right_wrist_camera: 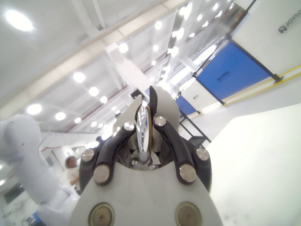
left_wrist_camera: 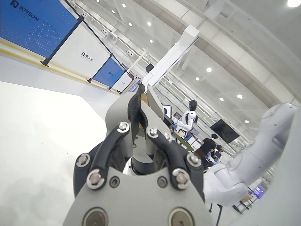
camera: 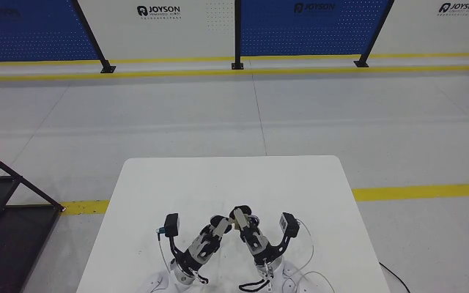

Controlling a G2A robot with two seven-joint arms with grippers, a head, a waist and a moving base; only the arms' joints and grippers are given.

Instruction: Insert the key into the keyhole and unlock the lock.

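Observation:
Both arms are raised over the near edge of the white table (camera: pixel 227 183), wrists tilted up, tips almost touching. My right gripper (camera: pixel 240 218) (right_wrist_camera: pixel 147 101) is shut on the lock (right_wrist_camera: pixel 144 128), a brass body with a shiny silver part, wedged between the fingers. Seen from above, the lock (camera: pixel 238 216) is a small tan spot at the right fingertips. My left gripper (camera: pixel 221 224) (left_wrist_camera: pixel 141 95) is shut on a thin brass-coloured piece (left_wrist_camera: pixel 143 98), apparently the key, mostly hidden by the pads. I cannot tell whether key and lock touch.
The tabletop ahead of the grippers is bare white. A black frame (camera: pixel 22 198) stands on the floor left of the table. Blue and white barrier panels (camera: pixel 234 29) and yellow floor lines run across the far side.

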